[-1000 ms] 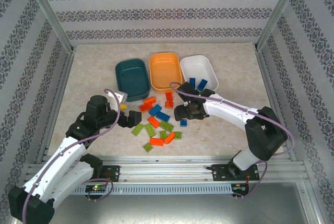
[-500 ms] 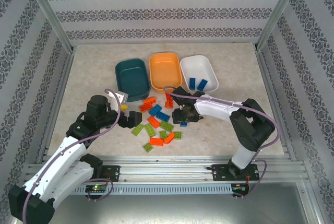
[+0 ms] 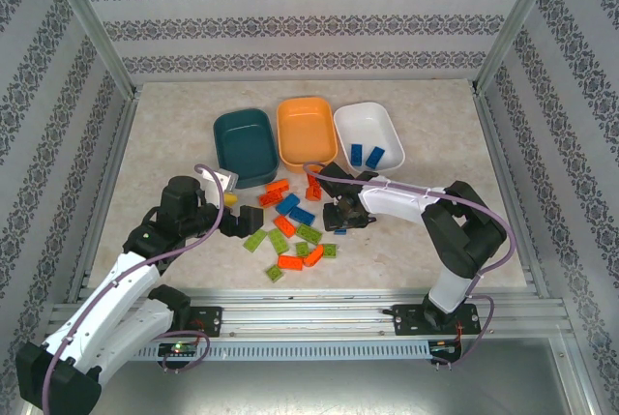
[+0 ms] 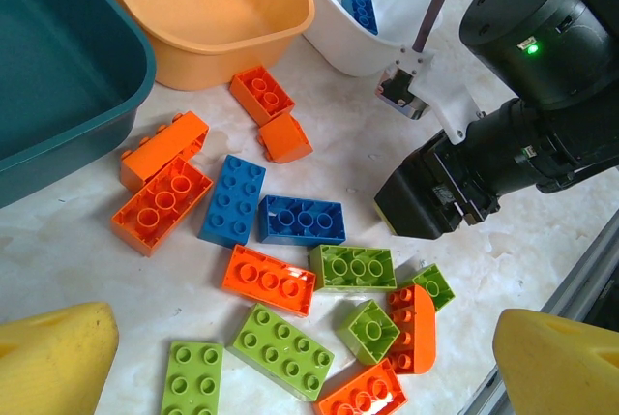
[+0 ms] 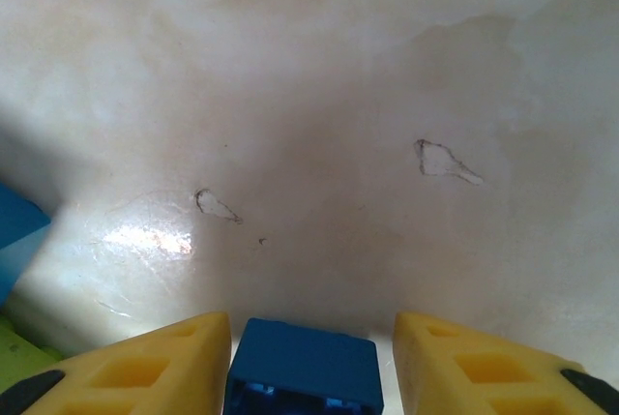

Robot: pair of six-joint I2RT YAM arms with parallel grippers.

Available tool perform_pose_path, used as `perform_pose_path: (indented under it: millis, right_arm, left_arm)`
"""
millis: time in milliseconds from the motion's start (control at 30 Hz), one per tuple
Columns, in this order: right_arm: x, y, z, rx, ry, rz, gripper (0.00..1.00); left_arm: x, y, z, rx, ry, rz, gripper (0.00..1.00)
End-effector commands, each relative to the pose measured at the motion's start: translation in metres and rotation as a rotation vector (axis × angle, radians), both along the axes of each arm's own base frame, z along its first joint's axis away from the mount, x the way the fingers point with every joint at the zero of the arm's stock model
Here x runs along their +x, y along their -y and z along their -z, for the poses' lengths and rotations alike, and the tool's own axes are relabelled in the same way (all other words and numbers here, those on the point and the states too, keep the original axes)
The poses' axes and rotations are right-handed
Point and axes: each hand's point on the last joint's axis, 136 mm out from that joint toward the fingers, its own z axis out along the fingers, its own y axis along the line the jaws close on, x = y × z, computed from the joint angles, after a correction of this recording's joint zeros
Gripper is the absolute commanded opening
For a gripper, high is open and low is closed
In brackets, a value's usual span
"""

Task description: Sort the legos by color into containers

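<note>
Seeing right gripper (image 5: 311,333) fingers narrow, either side of a small blue brick (image 5: 302,374) on the tabletop (image 5: 319,144); we cannot tell if clamped. Left gripper (image 4: 309,362) gapes wide over the lego pile (image 4: 305,219); two blue bricks (image 3: 366,155) lie in the white tub (image 3: 372,128).

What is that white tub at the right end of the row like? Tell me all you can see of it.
The white tub is a shallow, rounded rectangle with an open top and a soft rolled rim. It looks like smooth plastic. It stands upright on the pale marbled table, last on the right in a row of three, close beside the orange tub. Whether the two touch is unclear. Two blue bricks lie side by side in its near end, and the far part is bare.
</note>
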Motion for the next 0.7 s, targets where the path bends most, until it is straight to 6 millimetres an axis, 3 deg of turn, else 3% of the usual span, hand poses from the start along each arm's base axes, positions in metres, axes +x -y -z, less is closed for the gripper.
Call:
perform_pose_path:
  millis: [0, 100, 333, 500, 667]
  right_arm:
    - [-0.006, 0.004, 0.002, -0.022, -0.005, 0.000, 0.44]
    - [-0.006, 0.005, -0.002, -0.022, 0.006, 0.000, 0.38]
    - [0.002, 0.009, -0.023, -0.007, 0.045, 0.008, 0.35]
    - [0.015, 0.020, -0.054, 0.029, 0.098, 0.027, 0.34]
    - [0.049, 0.046, -0.098, 0.066, 0.174, 0.074, 0.34]
  left_arm:
    - [-0.003, 0.006, -0.009, -0.017, 0.002, 0.024, 1.00]
    - [-0.003, 0.006, -0.009, -0.017, 0.002, 0.023, 1.00]
    - [-0.003, 0.006, -0.008, -0.016, -0.003, 0.026, 1.00]
    - [-0.003, 0.007, -0.006, -0.017, -0.017, 0.032, 1.00]
    - [-0.003, 0.011, -0.003, -0.026, -0.041, 0.049, 1.00]
